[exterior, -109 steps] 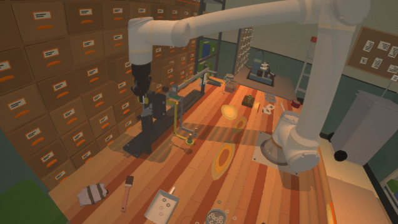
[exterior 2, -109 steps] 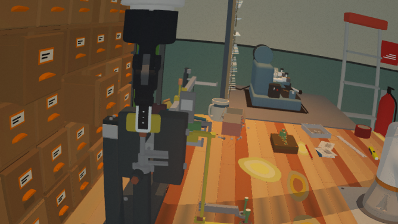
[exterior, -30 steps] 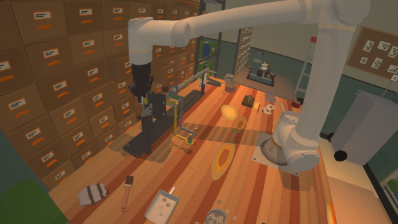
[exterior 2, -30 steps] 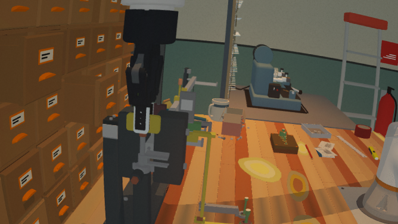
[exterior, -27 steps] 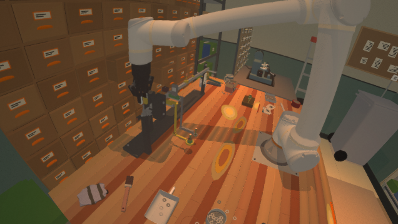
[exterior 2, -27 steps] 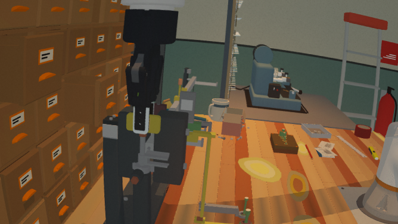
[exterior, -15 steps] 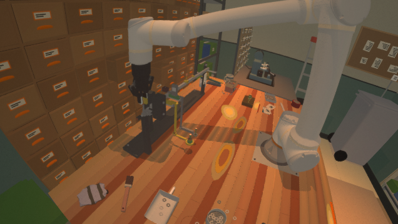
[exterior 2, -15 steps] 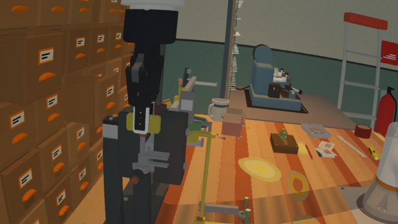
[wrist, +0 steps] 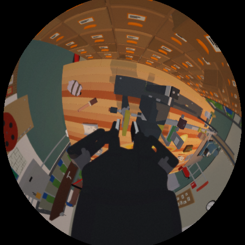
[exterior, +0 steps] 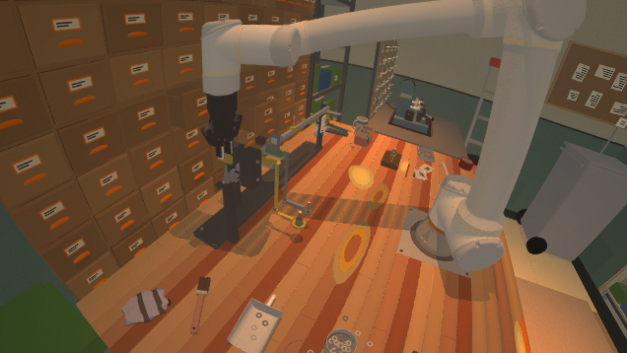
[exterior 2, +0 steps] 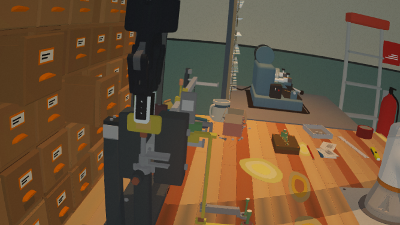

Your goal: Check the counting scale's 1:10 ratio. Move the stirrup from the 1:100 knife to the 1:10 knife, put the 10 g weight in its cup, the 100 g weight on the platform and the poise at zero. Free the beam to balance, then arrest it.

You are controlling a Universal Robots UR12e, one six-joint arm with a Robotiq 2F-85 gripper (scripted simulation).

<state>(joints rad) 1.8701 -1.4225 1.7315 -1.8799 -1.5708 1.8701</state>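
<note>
The counting scale (exterior: 246, 182) stands at the bench's left side in front of the drawer wall, its dark column topped by a yellow lever tab (exterior 2: 144, 123). My gripper (exterior 2: 140, 112) (wrist: 125, 127) hangs straight down over that tab, open with the tab between its fingers. The yellow stirrup (exterior: 279, 187) hangs from the beam to the right of the column, its rod reaching down to the cup (exterior: 298, 222) near the bench, where a small weight stands. The beam (exterior: 305, 123) runs away toward the far end. A dark weight block (exterior 2: 285, 144) sits further right on the bench.
The drawer wall (exterior: 88, 123) rises close behind the scale. A brush (exterior: 199, 303), a striped cloth (exterior: 145, 305) and a tray (exterior: 254, 325) lie at the bench's near end. A mug (exterior 2: 220, 109) and a box (exterior 2: 234, 124) stand beyond the scale.
</note>
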